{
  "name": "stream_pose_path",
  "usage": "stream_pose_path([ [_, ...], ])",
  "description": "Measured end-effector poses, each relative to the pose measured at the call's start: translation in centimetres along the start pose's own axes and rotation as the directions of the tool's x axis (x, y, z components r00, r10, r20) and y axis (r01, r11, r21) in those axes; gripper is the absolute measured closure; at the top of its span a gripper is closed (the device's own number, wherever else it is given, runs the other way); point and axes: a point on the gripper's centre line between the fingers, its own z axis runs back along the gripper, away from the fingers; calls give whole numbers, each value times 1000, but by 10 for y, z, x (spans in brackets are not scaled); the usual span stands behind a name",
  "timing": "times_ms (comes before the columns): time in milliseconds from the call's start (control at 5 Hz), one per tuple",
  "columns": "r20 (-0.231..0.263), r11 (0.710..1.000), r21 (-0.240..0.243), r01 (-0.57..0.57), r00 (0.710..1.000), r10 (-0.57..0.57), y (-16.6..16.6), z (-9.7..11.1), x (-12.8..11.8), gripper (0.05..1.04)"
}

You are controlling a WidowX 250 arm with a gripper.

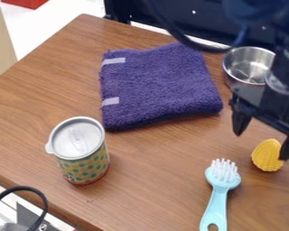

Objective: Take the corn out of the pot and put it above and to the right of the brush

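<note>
Corn (267,156) on table (153,180), right of brush (219,191) and slightly far; gripper (262,140), fingers apart, one overlapping corn's right edge in view; a sideways lift could nudge it.

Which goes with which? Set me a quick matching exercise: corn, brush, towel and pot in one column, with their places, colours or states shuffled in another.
1. Corn
2. Brush
3. Towel
4. Pot

A. Purple and folded
B. Silver-coloured metal
C. On the table, above and to the right of the brush
D. Light blue, with white bristles

Pairs: 1-C, 2-D, 3-A, 4-B
</note>
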Motion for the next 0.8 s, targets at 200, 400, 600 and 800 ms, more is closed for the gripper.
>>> stream_pose_path([
  [200,29,998,-22,-57,998,57,17,25,9,84],
  [400,36,985,90,-145,989,143,51,28,13,84],
  [600,40,959,134,-248,969,245,87,18,22,84],
  [800,83,917,172,-360,933,351,127,12,37,84],
])
